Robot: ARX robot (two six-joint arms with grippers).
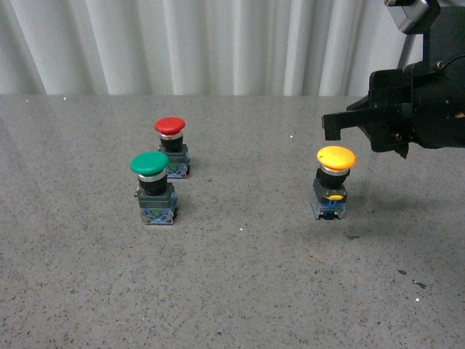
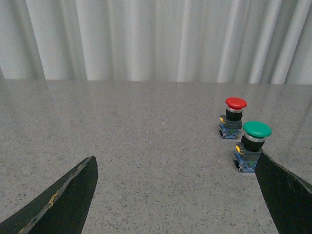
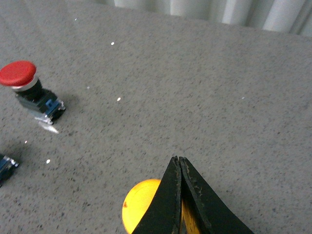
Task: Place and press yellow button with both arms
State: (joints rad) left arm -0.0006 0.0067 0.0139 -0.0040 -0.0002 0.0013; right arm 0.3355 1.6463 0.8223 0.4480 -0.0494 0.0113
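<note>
Two black fingers (image 3: 168,195) of the right gripper (image 3: 178,160) are pressed together with nothing between them. Their joined tips hover over the cap of the yellow button (image 1: 335,158) (the wrist camera catches just an orange-yellow arc of that cap behind the fingers). In the front view this gripper reaches in from the upper right of the frame. Its tip is just above and slightly left of the cap, and a thin strip of background shows between them, so the two are apart. The button stands upright on the grey speckled table (image 1: 240,291), right of centre in the frame. It has a silver collar under the cap, a black body with a yellow tab, and a blue-grey base on the surface.

The left gripper (image 2: 175,158) is seen from its own wrist camera, its fingers spread wide and holding nothing, with bare table between them. One finger lies just beside the green-capped button (image 2: 257,129), and the red-capped button (image 2: 236,103) stands just behind that. In the front view both stand upright at left-centre of the frame, the red one farther back and slightly right, well apart from the yellow button. White pleated curtain (image 1: 218,43) fills the top of the frame.
</note>
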